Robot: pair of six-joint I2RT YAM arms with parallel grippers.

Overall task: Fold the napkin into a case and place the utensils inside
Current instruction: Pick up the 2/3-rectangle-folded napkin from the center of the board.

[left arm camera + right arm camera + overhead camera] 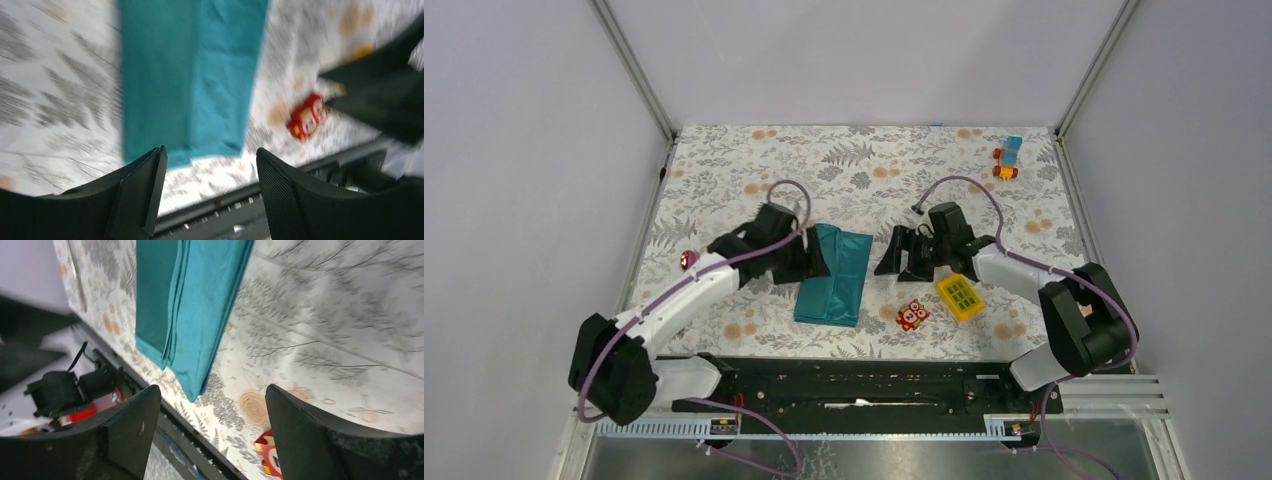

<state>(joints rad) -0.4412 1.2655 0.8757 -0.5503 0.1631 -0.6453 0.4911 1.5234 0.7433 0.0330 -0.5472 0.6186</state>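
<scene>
Teal cloth is my marker, so I say where each thing sits next to the napkin (834, 275). Well off to its left lies the spoon (689, 259) with its pink-red bowl, not yet tucked inside. At the napkin's left edge hangs my left gripper (209, 167), fingers spread apart with nothing between them. The napkin lies flat, folded into a long thin shape, and I think the folding is nearly done. Just right of it is my right gripper (212, 405), also spread wide and holding nothing. Right of the napkin's near corner sits a red owl toy (912, 315), then a yellow block (960, 297). I worry that if I pinch only the top layer, the fold will pop open. The spoon is thin and shiny, so it may slip from my fingers. My right arm could also bump the owl onto the cloth
</scene>
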